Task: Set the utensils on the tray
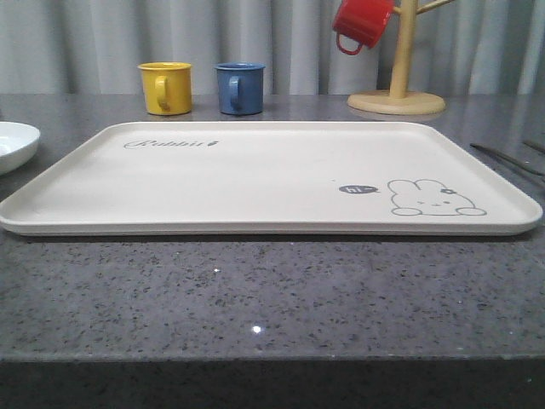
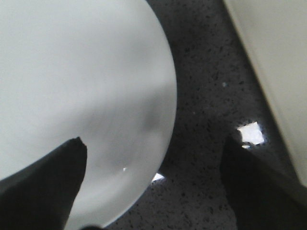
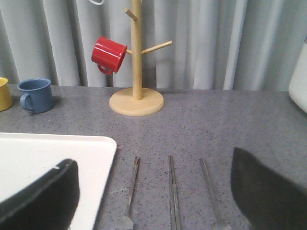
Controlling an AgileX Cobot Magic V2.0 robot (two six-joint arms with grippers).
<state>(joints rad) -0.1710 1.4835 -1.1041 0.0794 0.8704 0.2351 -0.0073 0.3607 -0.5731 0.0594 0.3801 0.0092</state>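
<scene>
The cream tray (image 1: 255,175), with a rabbit drawing, lies across the middle of the dark counter, and nothing lies on it. Three silver utensils lie side by side on the counter just right of the tray's corner (image 3: 57,153): a slim handle (image 3: 131,187), a pair of flat chopsticks (image 3: 172,191) and another slim handle (image 3: 210,189). Their heads run out of the frame. My right gripper (image 3: 153,184) is open above them, one finger over the tray and one beyond the utensils. My left gripper (image 2: 153,158) is open over the rim of the white plate (image 2: 72,86), holding nothing.
The white plate (image 1: 13,145) sits left of the tray. Behind the tray stand a yellow mug (image 1: 165,87) and a blue mug (image 1: 239,88). A wooden mug tree (image 1: 398,94) at the back right carries a red mug (image 1: 361,23). Thin utensil handles (image 1: 502,157) show at the right edge.
</scene>
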